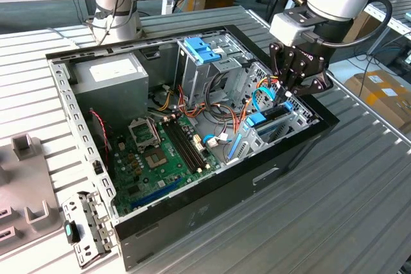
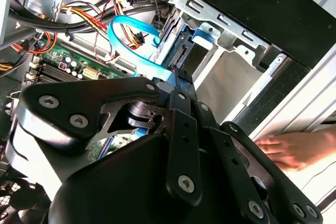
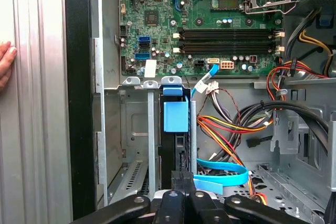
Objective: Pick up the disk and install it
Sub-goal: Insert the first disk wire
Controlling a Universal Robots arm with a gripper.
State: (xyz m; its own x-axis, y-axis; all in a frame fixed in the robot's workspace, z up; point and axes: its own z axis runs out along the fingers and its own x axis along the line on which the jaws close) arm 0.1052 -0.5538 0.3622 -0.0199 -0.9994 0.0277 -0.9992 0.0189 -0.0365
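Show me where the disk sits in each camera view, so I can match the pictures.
Exterior view: the disk stands on edge in the drive cage at the exterior view's right, beneath the gripper.
First wrist view: the disk stands between the cage rails, beyond the gripper.
Second wrist view: the disk lies just past the gripper.
Shared landmark: the green motherboard.

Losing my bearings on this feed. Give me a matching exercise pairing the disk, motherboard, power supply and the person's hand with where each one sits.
Things:
1. disk
2. motherboard
3. power supply
4. hand

Places:
A. on the table, outside the case
B. flat on the case floor
C. on edge in the drive bay, beneath the gripper
D. case corner toward the exterior view's left

Pairs: 1-C, 2-B, 3-D, 4-A
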